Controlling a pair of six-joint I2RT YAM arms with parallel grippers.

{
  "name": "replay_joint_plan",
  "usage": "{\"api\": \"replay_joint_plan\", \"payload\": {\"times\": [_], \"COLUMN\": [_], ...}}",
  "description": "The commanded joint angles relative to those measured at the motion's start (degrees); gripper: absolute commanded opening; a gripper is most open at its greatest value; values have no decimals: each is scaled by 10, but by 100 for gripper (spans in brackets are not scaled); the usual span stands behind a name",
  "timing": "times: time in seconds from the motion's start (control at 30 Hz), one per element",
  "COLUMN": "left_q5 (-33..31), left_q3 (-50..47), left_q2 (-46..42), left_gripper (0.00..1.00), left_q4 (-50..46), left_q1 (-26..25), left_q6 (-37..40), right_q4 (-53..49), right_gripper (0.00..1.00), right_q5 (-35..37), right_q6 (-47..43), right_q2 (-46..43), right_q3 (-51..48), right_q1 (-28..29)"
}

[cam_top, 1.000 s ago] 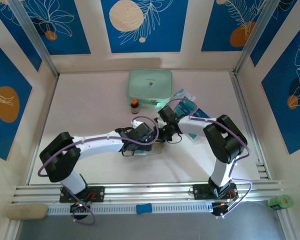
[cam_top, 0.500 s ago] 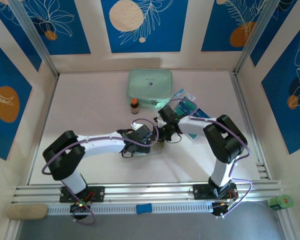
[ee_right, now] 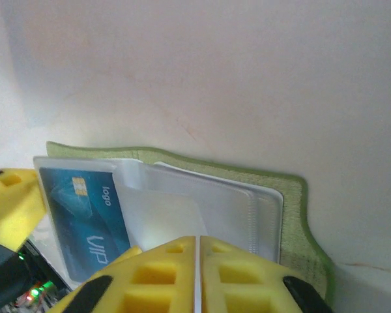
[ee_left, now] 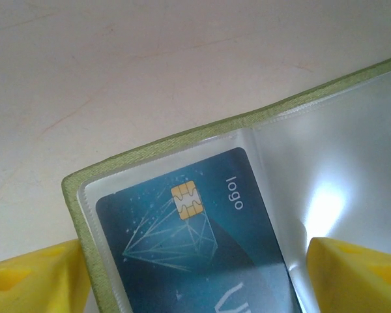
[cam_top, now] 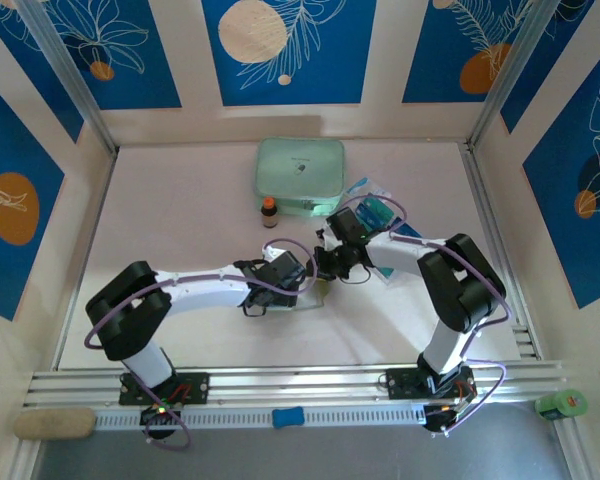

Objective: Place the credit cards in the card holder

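Observation:
The olive-green card holder lies open on the table, clear pockets up. One blue credit card with a gold chip sits in its left clear pocket. My left gripper is open, one yellow finger outside the green edge and the other over the clear pocket, astride the card. In the right wrist view the holder and card lie just beyond my right gripper, whose fingers are shut with a hairline between them. From above, both grippers meet over the holder.
A mint-green zip case lies at the back, a small brown bottle in front of it. A clear packet with blue print and flat teal and blue pieces lie beside the right forearm. Metal rails border the table.
The right wrist has risen a little. The left arm edged forward early in the second and has held since.

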Motion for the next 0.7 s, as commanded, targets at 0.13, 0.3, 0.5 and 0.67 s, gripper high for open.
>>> {"api": "replay_joint_plan", "payload": {"times": [0.13, 0.3, 0.5, 0.67], "left_q5": [0, -1, 0, 0], "left_q3": [-9, -10, -13, -16], "left_q2": [1, -1, -1, -3], "left_gripper": [81, 81, 81, 81], "left_q4": [7, 7, 11, 14], "left_q1": [-4, -4, -4, -4], "left_q6": [7, 8, 8, 7], "right_q4": [14, 30, 35, 41], "right_gripper": [26, 28, 28, 28], "right_q5": [-22, -35, -40, -50], "right_q6": [11, 15, 19, 21], "right_q2": [-3, 11, 40, 61], "right_q3": [-8, -7, 6, 17], "right_q1": [-3, -1, 0, 0]}}
